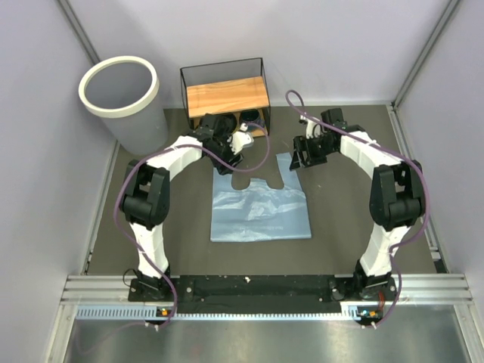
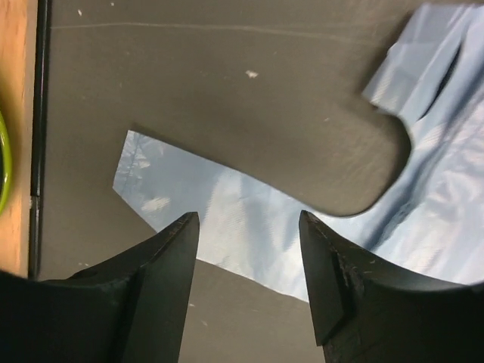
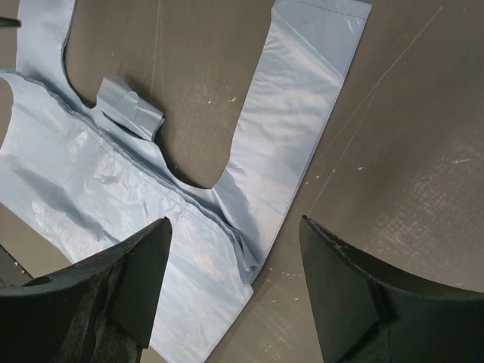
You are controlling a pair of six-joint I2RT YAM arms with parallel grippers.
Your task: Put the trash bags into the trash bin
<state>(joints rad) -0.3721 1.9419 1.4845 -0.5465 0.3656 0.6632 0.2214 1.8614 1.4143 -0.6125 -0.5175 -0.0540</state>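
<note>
The trash bag lies flat on the surface; the left end effector hangs open and empty above one handle strap; the right end effector, open and empty, above the other.

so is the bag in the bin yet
No, the blue bag lies flat on the table, apart from the bin at the far left.

Wire-framed shelf at the back of a dark counter
A wooden board sits inside its black frame; small dark items lie under it, too small to identify.
</note>
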